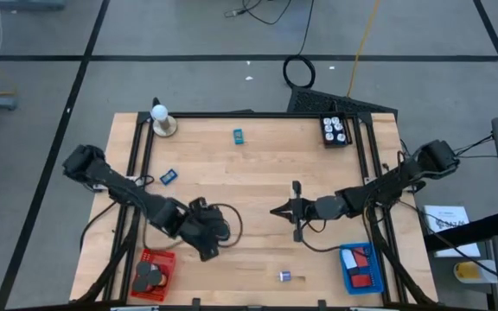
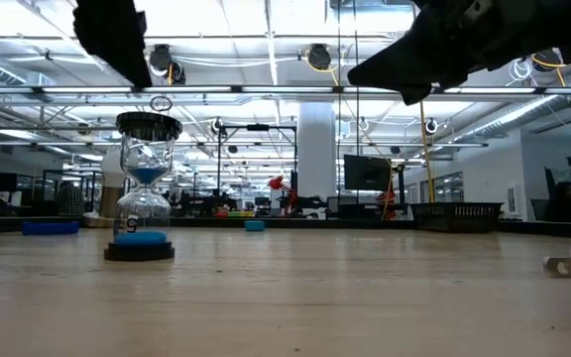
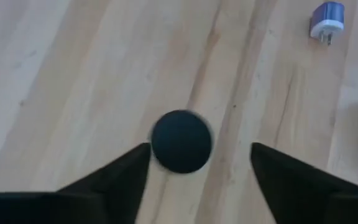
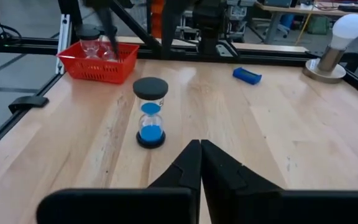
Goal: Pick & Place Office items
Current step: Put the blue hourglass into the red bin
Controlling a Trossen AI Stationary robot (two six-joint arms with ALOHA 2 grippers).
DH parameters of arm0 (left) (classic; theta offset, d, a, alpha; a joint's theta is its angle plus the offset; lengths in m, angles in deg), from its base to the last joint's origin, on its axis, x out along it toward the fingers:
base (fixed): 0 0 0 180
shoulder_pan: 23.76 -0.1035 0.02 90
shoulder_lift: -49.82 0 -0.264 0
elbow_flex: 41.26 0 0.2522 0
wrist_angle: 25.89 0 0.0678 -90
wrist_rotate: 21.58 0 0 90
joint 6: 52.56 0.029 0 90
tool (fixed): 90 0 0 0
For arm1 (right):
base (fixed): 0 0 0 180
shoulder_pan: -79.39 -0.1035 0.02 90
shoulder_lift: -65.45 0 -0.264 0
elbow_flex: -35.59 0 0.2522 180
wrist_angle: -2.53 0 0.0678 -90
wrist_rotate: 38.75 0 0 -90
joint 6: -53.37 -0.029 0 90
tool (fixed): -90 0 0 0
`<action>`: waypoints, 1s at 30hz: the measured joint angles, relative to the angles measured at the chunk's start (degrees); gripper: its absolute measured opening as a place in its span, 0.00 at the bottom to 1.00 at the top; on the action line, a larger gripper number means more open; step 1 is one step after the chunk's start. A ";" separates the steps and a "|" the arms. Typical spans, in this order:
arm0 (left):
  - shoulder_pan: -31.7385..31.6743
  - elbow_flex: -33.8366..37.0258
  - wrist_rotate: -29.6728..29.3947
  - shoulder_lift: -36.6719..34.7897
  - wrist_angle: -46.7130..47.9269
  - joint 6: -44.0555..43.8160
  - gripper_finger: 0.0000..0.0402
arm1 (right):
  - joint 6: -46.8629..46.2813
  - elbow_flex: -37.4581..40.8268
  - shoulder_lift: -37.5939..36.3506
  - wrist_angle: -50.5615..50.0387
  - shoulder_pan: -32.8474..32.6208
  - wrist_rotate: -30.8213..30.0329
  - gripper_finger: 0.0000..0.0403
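A small hourglass point(image 4: 150, 112) with black caps and blue sand stands upright on its lower cap on the wooden table. My left gripper point(image 3: 201, 149) hangs open above it. Its two fingers stand to either side of the black top cap point(image 3: 181, 141) and clear of it. In the high view this gripper point(image 1: 207, 242) is near the table's front left. My right gripper point(image 4: 201, 146) is shut and empty near the table's middle point(image 1: 277, 210), pointing almost level toward the hourglass point(image 2: 147, 188).
A red basket point(image 1: 154, 272) at the front left holds hourglasses. A blue basket point(image 1: 359, 268) at the front right holds red and white pieces. A purple plug point(image 1: 285, 276), a blue piece point(image 1: 169, 176), a teal piece point(image 1: 239, 136), a black tray point(image 1: 335, 130) and a white ball on a tan base point(image 1: 161, 121) lie about.
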 joint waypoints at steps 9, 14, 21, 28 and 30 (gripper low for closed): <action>-0.27 -3.37 -1.81 9.14 -0.02 -2.20 0.98 | -0.85 0.00 0.00 -0.31 -0.07 0.02 0.00; -1.76 -3.30 -3.27 10.15 0.78 -1.92 0.96 | -0.85 0.00 0.00 -0.31 -0.07 0.04 0.00; -2.20 -3.32 -2.34 9.88 0.28 -1.45 0.87 | -0.85 0.00 0.00 -0.35 -0.07 0.04 0.00; -1.66 -3.32 0.65 9.32 3.15 -6.06 0.84 | -0.85 0.00 0.02 -0.37 -0.07 0.07 0.00; -1.74 -2.95 0.65 9.31 3.73 -9.68 0.84 | -0.85 0.00 0.02 -0.36 -0.07 0.07 0.00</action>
